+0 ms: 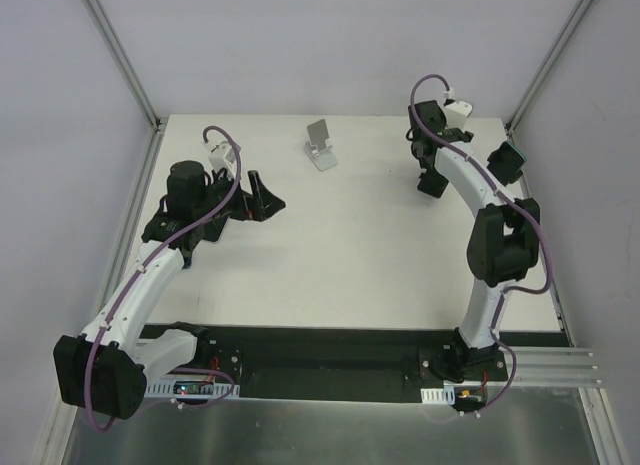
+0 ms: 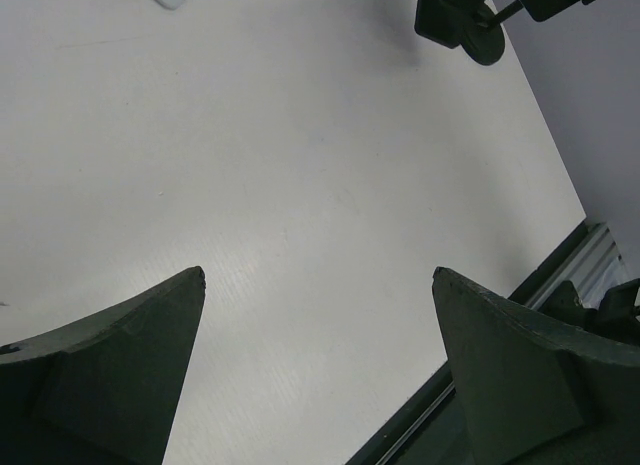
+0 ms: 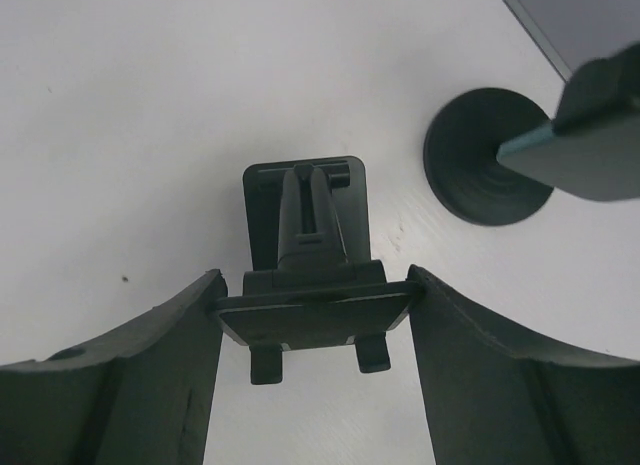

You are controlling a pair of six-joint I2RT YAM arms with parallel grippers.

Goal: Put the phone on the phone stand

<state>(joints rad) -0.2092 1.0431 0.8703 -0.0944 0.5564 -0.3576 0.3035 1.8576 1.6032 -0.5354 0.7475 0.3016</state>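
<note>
Overhead, the left gripper [image 1: 265,195] hangs high above the table [image 1: 350,265] at the left, fingers spread, well apart from the white stand [image 1: 320,145] near the far edge. The right gripper [image 1: 432,180] points down at the far right, just beside a dark teal-edged slab [image 1: 507,160]; whether that slab is the phone I cannot tell. From the left wrist, the fingers [image 2: 120,365] gape wide over bare tabletop, holding nothing. From the right wrist, the fingertips [image 3: 210,295] meet both side edges of a black folding stand [image 3: 310,225], clasping its plate. Near on the right, the slab is carried on the stem of a round-based holder [image 3: 488,170].
</note>
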